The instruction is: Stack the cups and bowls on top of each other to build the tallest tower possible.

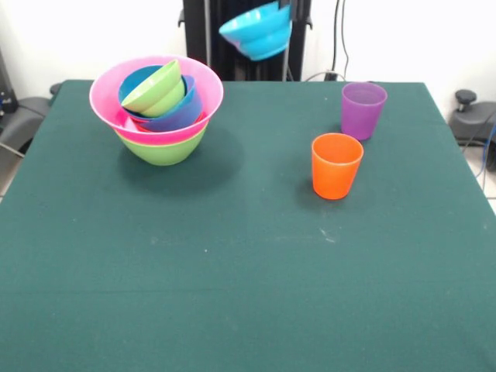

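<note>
Cyan bowl (256, 31) held aloft, tilted, rim facing upper left.

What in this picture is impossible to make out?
- Front view: the end effector, hidden behind the raised cyan bowl at the top edge.
- Front view: bowls deep in the pile, covered by the pink bowl and those nested above.
- Front view: the robot's arm, cut off by the top edge.

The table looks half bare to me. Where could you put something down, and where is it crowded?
The whole near half of the green table is bare, and so is the stretch between the bowl pile and the orange cup. The far left corner is crowded by the pile. The purple cup stands close behind the orange one. A cyan bowl hangs above the far edge.
</note>
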You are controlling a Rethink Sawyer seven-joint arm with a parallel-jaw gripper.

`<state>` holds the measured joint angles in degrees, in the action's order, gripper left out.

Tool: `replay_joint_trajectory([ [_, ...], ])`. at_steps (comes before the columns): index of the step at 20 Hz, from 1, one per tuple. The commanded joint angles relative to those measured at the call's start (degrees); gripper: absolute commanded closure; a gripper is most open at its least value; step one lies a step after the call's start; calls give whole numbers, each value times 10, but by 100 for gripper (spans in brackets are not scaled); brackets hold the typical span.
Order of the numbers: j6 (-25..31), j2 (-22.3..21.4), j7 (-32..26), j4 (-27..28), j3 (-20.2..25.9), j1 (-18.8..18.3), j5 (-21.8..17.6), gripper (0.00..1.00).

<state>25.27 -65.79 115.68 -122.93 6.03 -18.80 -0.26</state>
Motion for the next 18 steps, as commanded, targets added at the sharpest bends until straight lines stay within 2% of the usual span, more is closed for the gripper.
replay_joint_trajectory([
  [1, 172, -71, -94, 23, 74, -27, 30, 100],
  [4, 188, -81, -112, 25, 78, -43, 29, 100],
  [8, 201, -72, -132, 28, 83, -76, 15, 100],
  [13, 170, -67, -176, 23, 105, -131, -2, 100],
  [18, 142, -40, -171, 25, 130, -170, -40, 100],
])
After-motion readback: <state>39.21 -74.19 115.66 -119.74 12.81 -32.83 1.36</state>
